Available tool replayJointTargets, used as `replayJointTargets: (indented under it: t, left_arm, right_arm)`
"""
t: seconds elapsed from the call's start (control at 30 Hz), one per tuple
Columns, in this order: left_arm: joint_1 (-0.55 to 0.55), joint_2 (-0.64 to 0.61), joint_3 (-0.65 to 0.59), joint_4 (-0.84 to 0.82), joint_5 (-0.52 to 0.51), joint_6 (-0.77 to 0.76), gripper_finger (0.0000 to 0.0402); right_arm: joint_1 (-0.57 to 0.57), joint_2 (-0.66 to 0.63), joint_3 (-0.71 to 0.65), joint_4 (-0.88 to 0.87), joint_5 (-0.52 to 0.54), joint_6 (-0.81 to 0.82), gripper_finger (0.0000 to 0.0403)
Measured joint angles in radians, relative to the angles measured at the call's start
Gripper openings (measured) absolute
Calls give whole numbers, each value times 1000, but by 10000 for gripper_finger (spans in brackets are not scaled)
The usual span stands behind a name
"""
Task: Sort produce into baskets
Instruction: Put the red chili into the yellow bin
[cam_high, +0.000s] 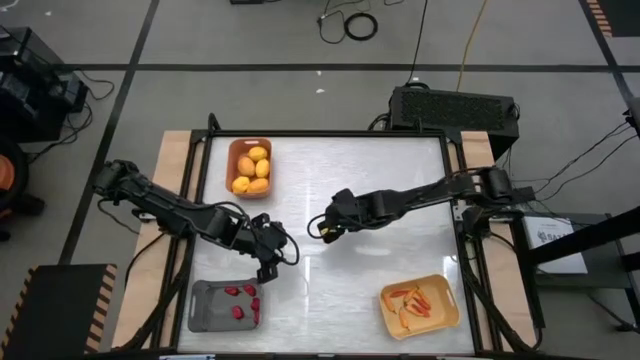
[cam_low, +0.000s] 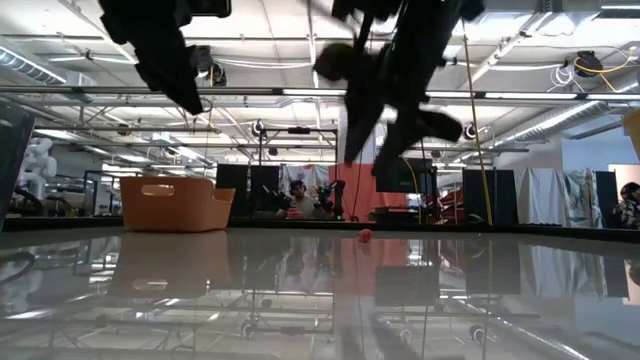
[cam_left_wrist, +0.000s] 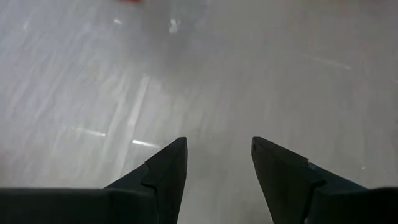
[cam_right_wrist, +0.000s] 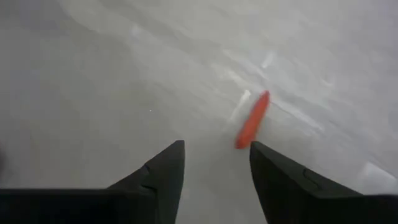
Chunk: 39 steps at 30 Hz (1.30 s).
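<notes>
My right gripper (cam_high: 325, 233) (cam_right_wrist: 216, 144) is open above the table's middle. A small orange-red stick (cam_right_wrist: 253, 119) lies flat on the table just ahead of one fingertip, and it shows as a red speck in the low view (cam_low: 365, 236). My left gripper (cam_high: 266, 270) (cam_left_wrist: 217, 142) is open and empty over bare table, just beyond the grey basket (cam_high: 205, 310) that holds red strawberries. The orange-brown basket (cam_high: 234, 150) holds lemons (cam_high: 251, 169). The yellow basket (cam_high: 448, 312) holds carrot sticks (cam_high: 412, 300).
The table (cam_high: 370, 180) has a glossy white top inside a dark frame. The orange-brown basket stands at the far left, the grey one at the near left, the yellow one at the near right. A black box (cam_high: 455, 108) sits beyond the far edge.
</notes>
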Motion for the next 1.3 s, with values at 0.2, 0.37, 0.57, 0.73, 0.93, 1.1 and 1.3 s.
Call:
replayJointTargets:
  t: [0.2, 0.37, 0.57, 0.73, 0.93, 1.1, 1.3]
  left_arm:
    - [-27, 0, 0, -41, -26, -26, 187]
    - [-36, 0, 0, -44, -29, -27, 187]
    - [-36, 0, 0, -43, -50, -29, 187]
    - [-36, 0, 0, -43, -55, -28, 187]
    - [-36, 0, 0, -42, -71, -26, 187]
    - [-35, 0, 0, -42, -72, -25, 187]
    - [-35, 0, 0, -43, -95, -16, 187]
  right_arm:
    - [-24, 91, 0, -20, -21, 35, 192]
    - [-26, 134, 0, 33, -22, 10, 192]
    - [-27, 194, 0, 47, 26, 26, 192]
    - [-29, 214, 0, 42, 48, -22, 170]
    - [-29, 214, 0, 36, 38, -67, 75]
    - [-22, 190, 0, 21, -74, -123, 10]
    - [19, 83, 0, -95, -279, -141, 33]
